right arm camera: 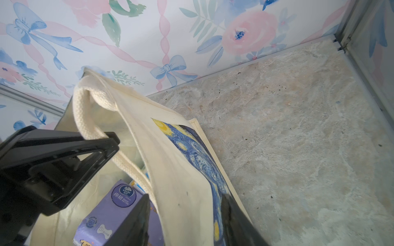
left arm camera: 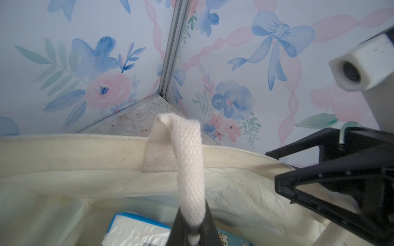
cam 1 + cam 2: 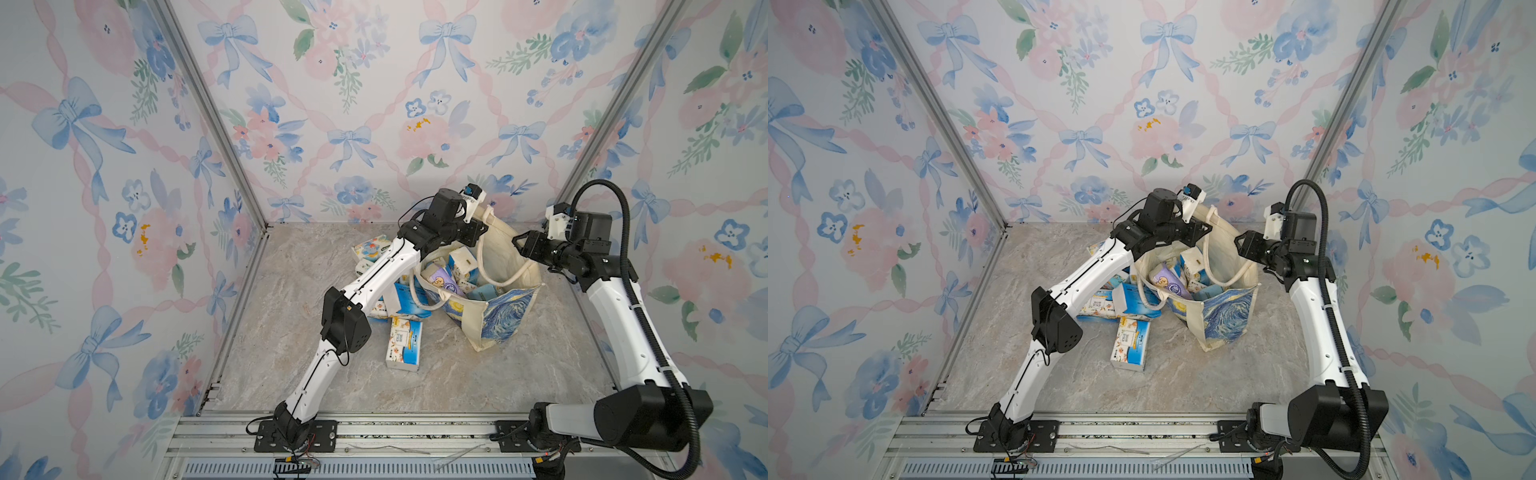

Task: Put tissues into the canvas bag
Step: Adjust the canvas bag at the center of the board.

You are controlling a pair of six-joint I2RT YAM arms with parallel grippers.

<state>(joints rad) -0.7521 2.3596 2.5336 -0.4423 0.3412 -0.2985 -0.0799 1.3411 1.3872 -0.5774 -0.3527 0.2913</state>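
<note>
The canvas bag (image 3: 503,316) (image 3: 1221,316) stands open at the middle back of the table. Several tissues lie inside it, among them a lavender pack (image 3: 442,278) (image 1: 115,208). More blue-and-white packs lie left of it, one near the front (image 3: 403,343) (image 3: 1129,343). My left gripper (image 3: 484,226) (image 2: 195,230) is shut on the far cream handle (image 2: 187,170), which it holds up together with that side of the bag. At the bag's right rim, my right gripper (image 3: 517,243) (image 1: 187,223) has its jaws apart, one inside the wall and one outside.
A heap of tissue packs (image 3: 399,299) lies under my left forearm, with another pack (image 3: 370,249) behind it. The near handle (image 3: 419,299) droops over the heap. Floral walls close in the left, back and right. The marble tabletop (image 3: 519,374) runs in front of the bag.
</note>
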